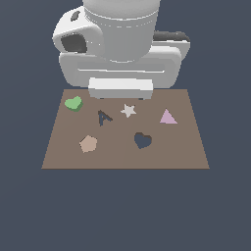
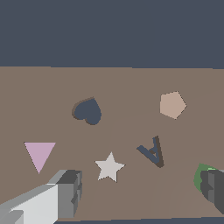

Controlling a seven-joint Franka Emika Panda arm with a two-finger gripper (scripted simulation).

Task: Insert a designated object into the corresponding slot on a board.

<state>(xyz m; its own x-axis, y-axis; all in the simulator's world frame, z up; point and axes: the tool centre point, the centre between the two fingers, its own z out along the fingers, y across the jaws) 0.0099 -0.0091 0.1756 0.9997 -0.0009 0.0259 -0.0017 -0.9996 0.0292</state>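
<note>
no brand or label anywhere, only writing-ish thing is the dark letter-a hole (image 1: 103, 117) near the middle of the brown board (image 1: 59, 152). going left to right in the exterior view: green heart (image 1: 73, 103) lying flat at about 10 o'clock on the board, tan pentagon (image 1: 88, 143) at 8, white star (image 1: 128, 110) near centre, heart slot (image 1: 142, 140) at 5, pink triangle (image 1: 167, 116) at 2. gripper (image 2: 142, 192) spread wide, pinching nothing; one finger (image 2: 214, 186) cut off by the wrist view's edge and covering part of the heart.
</note>
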